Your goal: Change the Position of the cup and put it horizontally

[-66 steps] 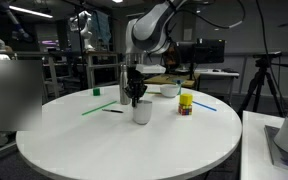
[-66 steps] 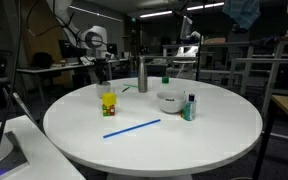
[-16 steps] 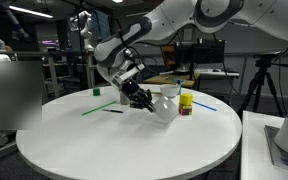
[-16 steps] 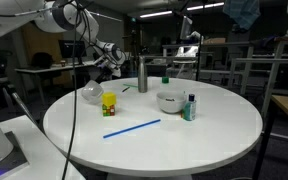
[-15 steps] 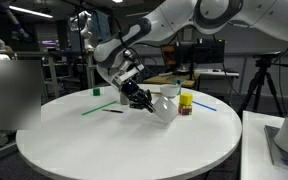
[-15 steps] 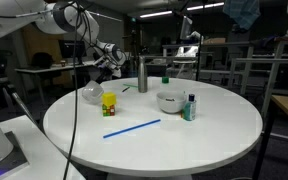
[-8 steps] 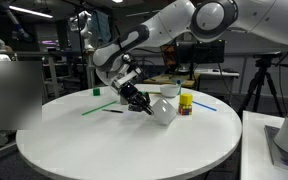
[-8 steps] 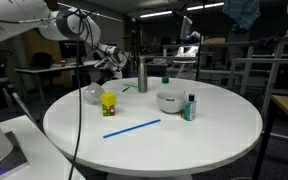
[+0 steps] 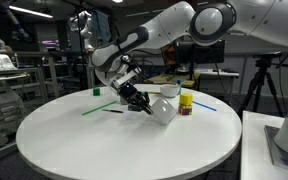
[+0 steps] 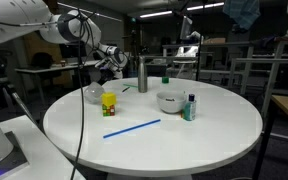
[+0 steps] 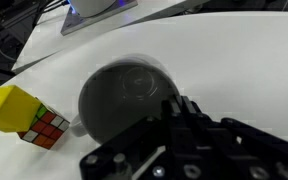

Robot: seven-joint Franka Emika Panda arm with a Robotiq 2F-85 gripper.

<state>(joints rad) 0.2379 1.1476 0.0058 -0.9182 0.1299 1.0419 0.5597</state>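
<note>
Round white worktop [image 9: 104,145] under lab clutter: the cup [image 9: 165,109] sits tipped nearly onto its side beside a coloured cube [image 9: 186,104], its mouth facing the end effector [image 9: 144,102], which is clenched on its rim.

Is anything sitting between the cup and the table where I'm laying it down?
Nothing visible does. The cup is tilted over at the gripper, low over bare table. The Rubik's cube sits close beside it, apart in the wrist view.
</note>
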